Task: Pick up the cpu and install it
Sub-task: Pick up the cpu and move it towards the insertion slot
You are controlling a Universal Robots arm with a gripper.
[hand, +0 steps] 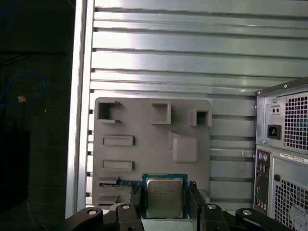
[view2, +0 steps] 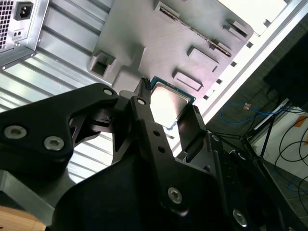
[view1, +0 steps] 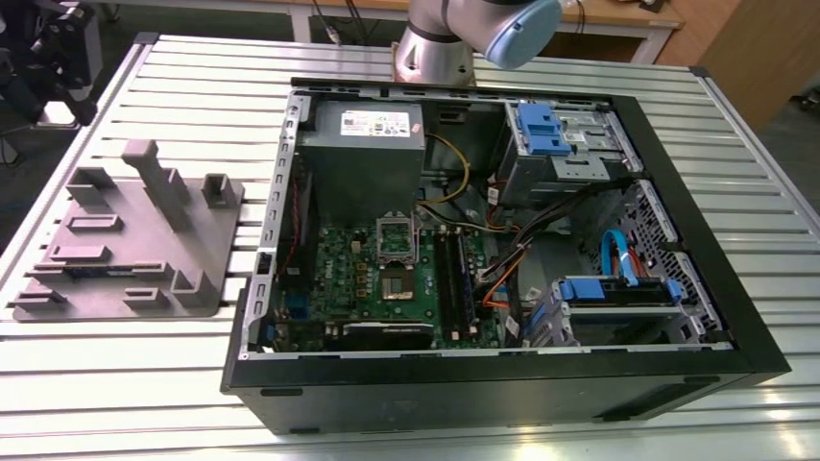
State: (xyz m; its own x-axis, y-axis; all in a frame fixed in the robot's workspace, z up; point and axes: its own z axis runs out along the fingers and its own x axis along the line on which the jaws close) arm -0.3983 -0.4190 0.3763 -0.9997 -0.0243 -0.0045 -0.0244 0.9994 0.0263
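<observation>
Claw (hand: 165, 192) clamped on the cpu (hand: 165, 199) by two opposite edges, grey fixture plate (hand: 144, 154) beyond the claw on the slatted table (hand: 173, 53), computer case (hand: 284, 159) off to one side

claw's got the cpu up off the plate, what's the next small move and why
Probably carry it sideways toward the open computer case, without dropping lower. In the first wrist view the cpu sits clamped in the claw, well clear above the grey fixture plate, so the lift looks done, and the motherboard socket lies inside the case.
</observation>
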